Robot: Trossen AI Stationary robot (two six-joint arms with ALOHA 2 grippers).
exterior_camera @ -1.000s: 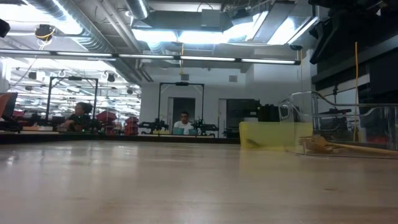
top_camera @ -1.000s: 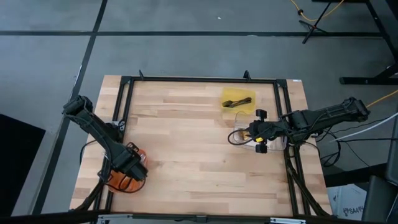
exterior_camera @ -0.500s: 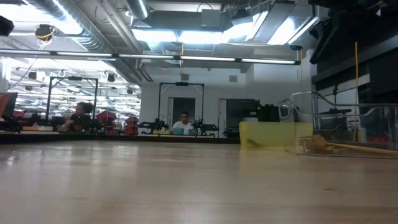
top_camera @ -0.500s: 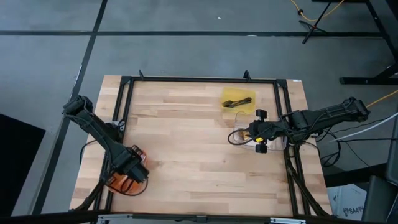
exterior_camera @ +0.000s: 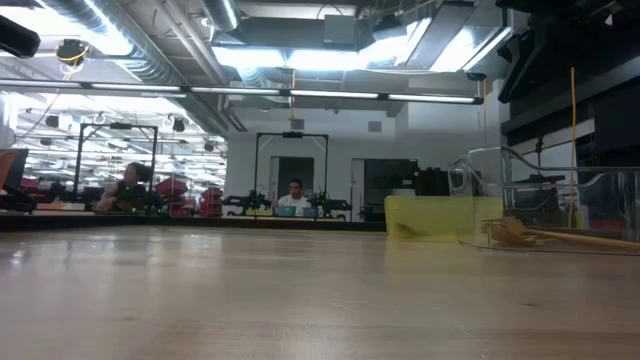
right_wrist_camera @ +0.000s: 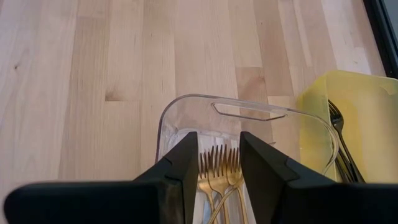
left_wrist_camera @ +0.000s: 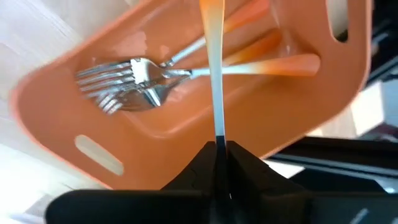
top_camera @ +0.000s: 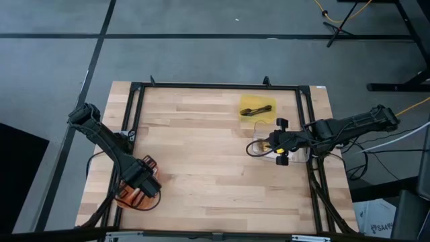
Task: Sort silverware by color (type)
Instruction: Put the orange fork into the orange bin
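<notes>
- Jaws of the left gripper (left_wrist_camera: pixel 219 148) are clamped on the silver stem of an orange-handled utensil (left_wrist_camera: pixel 214 68), held just above the orange plastic tray (left_wrist_camera: pixel 186 143) at the desk's (top_camera: pixel 201 154) front-left corner.
- Silver forks with orange handles (left_wrist_camera: pixel 143 78) already lie in a loose heap inside that tray; how many I cannot tell.
- Jaws of the right gripper (right_wrist_camera: pixel 219 163) stand apart and hold nothing, just above the clear plastic tray (right_wrist_camera: pixel 186 112) near the desk's right edge.
- Gold-coloured forks (right_wrist_camera: pixel 217 168) lie in the clear tray, their tines showing between the parted jaws.
- Dark utensils (top_camera: pixel 257 109) sit in the yellow plastic tray (top_camera: pixel 247 101) near the desk's back-right corner, just beside the clear one.
- Sorting looks close to done: each colour seen has its own tray, and no loose silverware shows on the bare wood in the overhead view.
- What seems left is to let go of the orange-handled piece into the orange tray; whether anything else is unsorted I cannot tell.
- No brand, label or readable writing shows on the trays, the utensils or the desk.
</notes>
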